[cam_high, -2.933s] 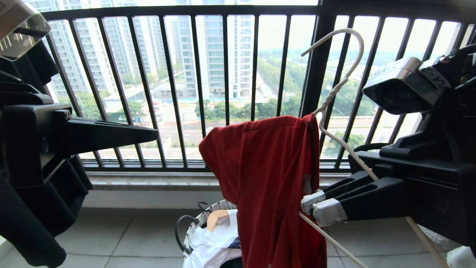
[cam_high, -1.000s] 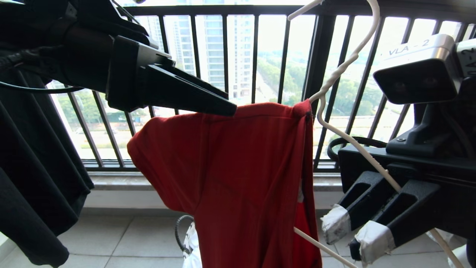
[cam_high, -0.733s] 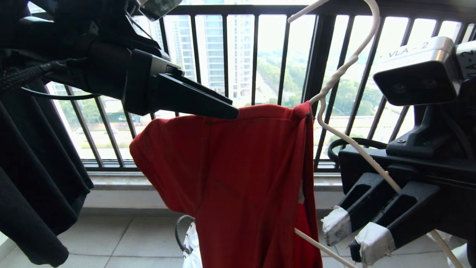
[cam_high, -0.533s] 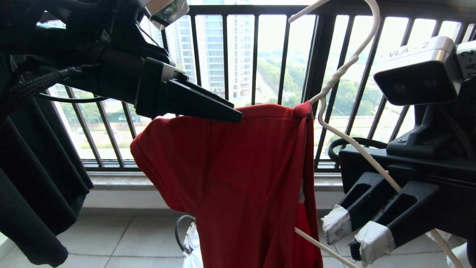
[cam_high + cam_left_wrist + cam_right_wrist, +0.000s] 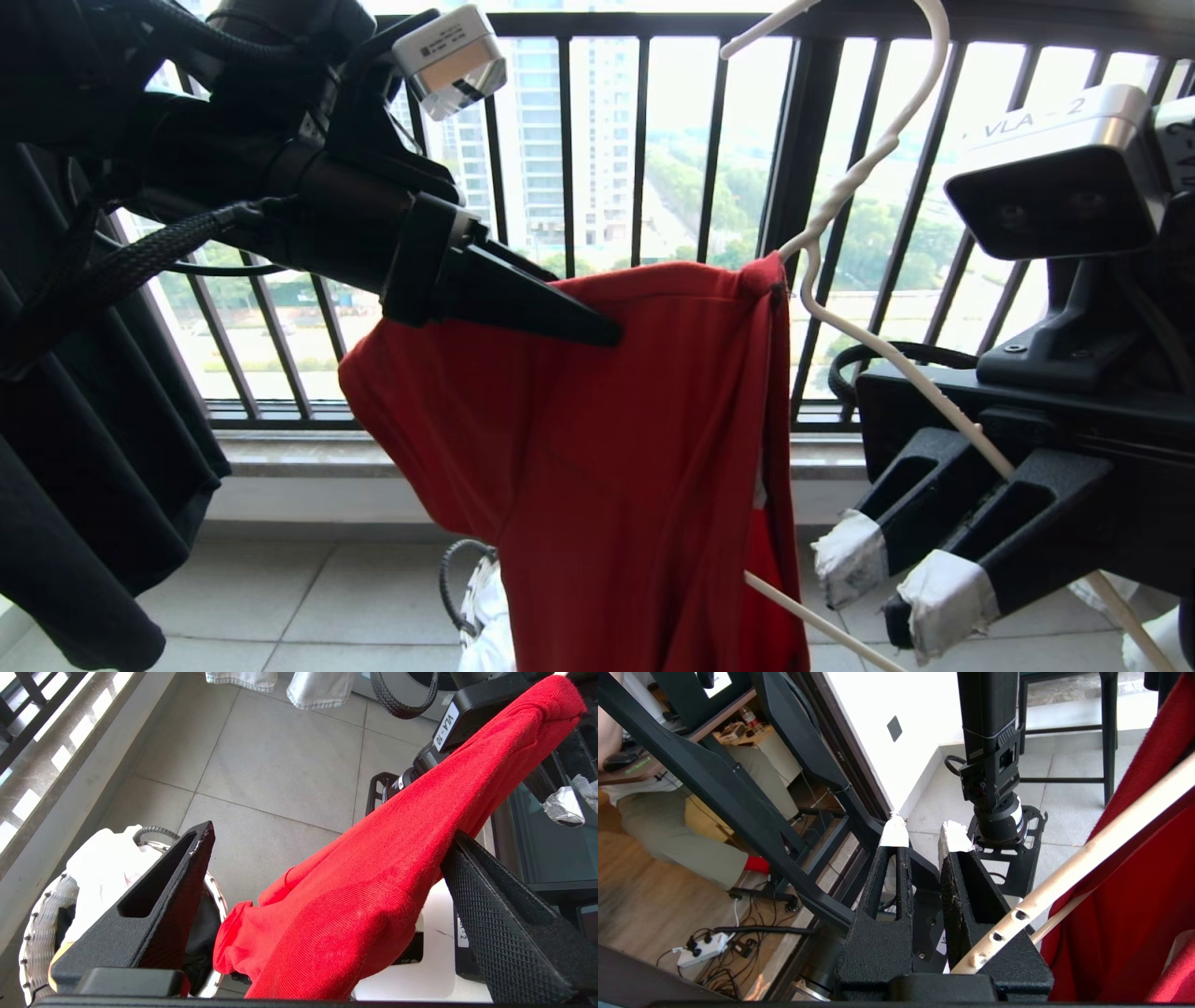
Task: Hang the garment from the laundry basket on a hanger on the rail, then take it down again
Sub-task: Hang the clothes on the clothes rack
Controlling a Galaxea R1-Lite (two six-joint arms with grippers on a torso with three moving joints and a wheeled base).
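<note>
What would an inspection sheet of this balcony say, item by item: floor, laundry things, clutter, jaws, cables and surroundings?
Surface: grey tiled floor.
Job's things: red T-shirt hangs on the wire hanger, one shoulder still bunched. Laundry basket on the floor, holding white cloth. Rail: not seen.
Clutter: black garment hanging at left.
Grippers: left gripper, jaws open astride the shirt's shoulder; right gripper, jaws nearly shut, the hanger's arm gripped between them.
Cables: braided black cable along the left arm.
Surroundings: black barred railing, tower blocks beyond; a seated person indoors.
</note>
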